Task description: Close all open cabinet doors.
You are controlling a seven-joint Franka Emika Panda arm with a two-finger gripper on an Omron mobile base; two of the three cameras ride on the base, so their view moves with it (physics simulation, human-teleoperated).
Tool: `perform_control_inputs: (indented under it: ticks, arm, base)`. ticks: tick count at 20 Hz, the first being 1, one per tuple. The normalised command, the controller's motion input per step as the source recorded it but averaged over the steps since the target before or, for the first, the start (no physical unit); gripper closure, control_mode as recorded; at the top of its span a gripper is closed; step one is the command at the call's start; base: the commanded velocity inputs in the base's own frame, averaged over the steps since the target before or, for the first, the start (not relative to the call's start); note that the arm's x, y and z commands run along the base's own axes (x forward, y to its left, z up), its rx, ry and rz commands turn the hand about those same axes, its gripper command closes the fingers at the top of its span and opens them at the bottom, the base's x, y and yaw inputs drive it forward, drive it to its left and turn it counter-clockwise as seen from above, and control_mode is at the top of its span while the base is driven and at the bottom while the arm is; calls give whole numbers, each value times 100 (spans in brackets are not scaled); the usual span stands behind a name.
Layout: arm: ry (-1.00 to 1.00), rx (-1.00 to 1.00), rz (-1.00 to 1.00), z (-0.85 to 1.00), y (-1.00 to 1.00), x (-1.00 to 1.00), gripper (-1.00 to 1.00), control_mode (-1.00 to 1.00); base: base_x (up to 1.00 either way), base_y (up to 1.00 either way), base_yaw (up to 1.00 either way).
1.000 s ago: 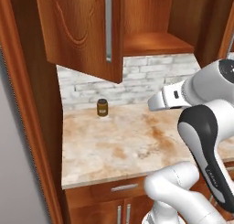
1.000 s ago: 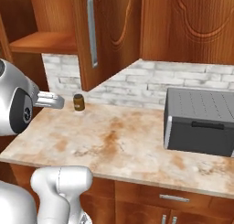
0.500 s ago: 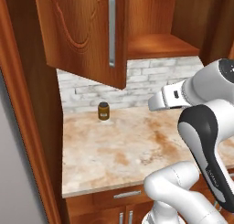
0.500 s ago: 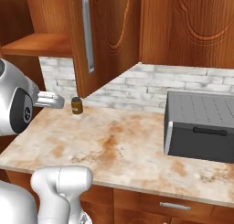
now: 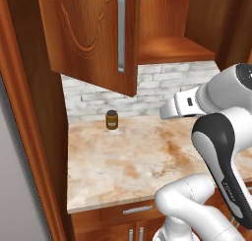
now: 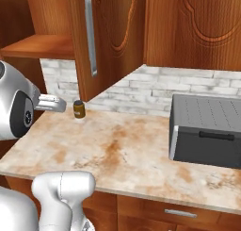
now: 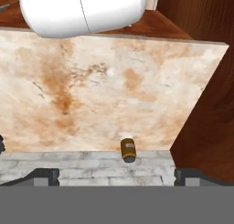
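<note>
Two tall reddish-brown cabinet doors stand open, swung out over the counter, with their long silver bar handles (image 5: 121, 28) facing me. From the right base view the other open door (image 6: 115, 37) hangs at an angle, and a cabinet door (image 6: 197, 27) to its right is shut flat. My gripper (image 7: 116, 176) is open, its fingertips (image 7: 45, 175) spread wide with nothing between them. It points down at the back of the marble counter (image 7: 91, 81), apart from the doors.
A small brown jar (image 5: 112, 120) stands by the brick wall, also seen as the jar (image 7: 128, 150) just ahead of the fingers. A grey box (image 6: 207, 131) sits on the counter's right. A tall wooden side panel (image 5: 24, 112) bounds the left.
Both base views have shifted slightly, so the base has crept closer. The arm holds about the same pose and the jaws stay open.
</note>
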Motion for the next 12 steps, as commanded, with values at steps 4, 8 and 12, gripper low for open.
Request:
perform_control_inputs:
  ticks: [4, 8, 12]
  arm:
    - [0, 0, 0, 0, 0, 0, -100, 100]
    - [0, 0, 0, 0, 0, 0, -100, 100]
    - [-2, -3, 0, -1, 4, -5, -100, -100]
  base:
    - [46, 13, 0]
    - [44, 13, 0]
    - [9, 9, 0]
